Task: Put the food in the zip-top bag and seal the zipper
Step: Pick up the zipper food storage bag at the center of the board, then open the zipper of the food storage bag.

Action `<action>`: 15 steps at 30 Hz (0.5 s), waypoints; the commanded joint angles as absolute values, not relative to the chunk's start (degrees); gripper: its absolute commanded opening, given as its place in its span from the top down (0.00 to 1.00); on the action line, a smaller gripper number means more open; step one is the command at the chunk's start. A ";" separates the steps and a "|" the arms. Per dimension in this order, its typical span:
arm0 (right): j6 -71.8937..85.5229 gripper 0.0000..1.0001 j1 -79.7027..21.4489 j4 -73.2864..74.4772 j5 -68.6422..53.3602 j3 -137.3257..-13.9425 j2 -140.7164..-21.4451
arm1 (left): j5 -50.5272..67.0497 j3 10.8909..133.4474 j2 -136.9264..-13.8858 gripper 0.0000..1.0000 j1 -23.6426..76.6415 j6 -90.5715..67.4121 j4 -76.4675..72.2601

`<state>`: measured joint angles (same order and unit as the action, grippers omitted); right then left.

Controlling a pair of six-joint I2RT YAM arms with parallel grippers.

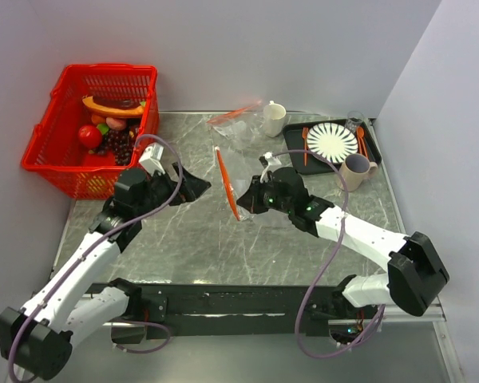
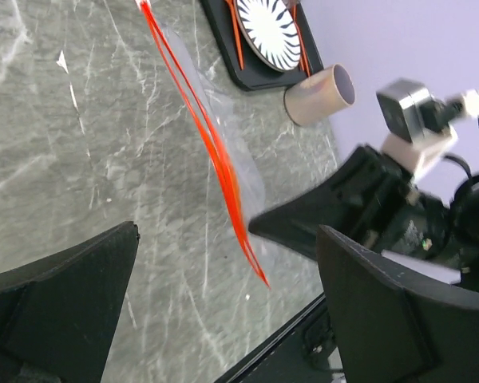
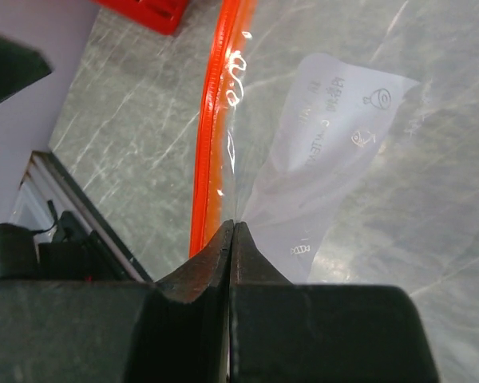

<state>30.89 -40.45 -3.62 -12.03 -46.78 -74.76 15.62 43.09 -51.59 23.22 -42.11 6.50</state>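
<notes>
Wrist view shows right hand (image 3: 231,230) pinching zip-top bag (image 3: 343,159) by its zipper (image 3: 211,104); left hand (image 2: 227,239) gapes empty.

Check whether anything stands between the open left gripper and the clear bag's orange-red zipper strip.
Nothing visible does: only bare grey marble table lies between the left gripper and the orange-red zipper strip of the clear plastic bag the right gripper pinches.

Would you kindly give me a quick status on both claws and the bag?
Right claw shut on zip-top bag, by the zipper. Left claw open, empty. Food in red basket. Nothing in the way.
</notes>
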 commanded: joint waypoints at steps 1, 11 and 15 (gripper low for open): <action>31.73 1.00 -39.82 -7.56 -15.20 -46.14 -71.46 | 15.38 43.68 -55.10 0.02 23.38 -48.07 -1.13; 32.25 1.00 -39.55 -7.21 -16.26 -45.53 -68.56 | 13.71 47.37 -65.21 0.09 23.47 -50.10 -5.97; 32.17 1.00 -39.55 -7.38 -16.79 -45.00 -68.29 | 13.71 48.86 -67.14 0.10 23.47 -50.36 -6.77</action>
<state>31.97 -39.90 -5.04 -15.79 -45.50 -70.06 14.48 44.99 -66.48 23.24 -49.30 -1.74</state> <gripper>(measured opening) 0.007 0.902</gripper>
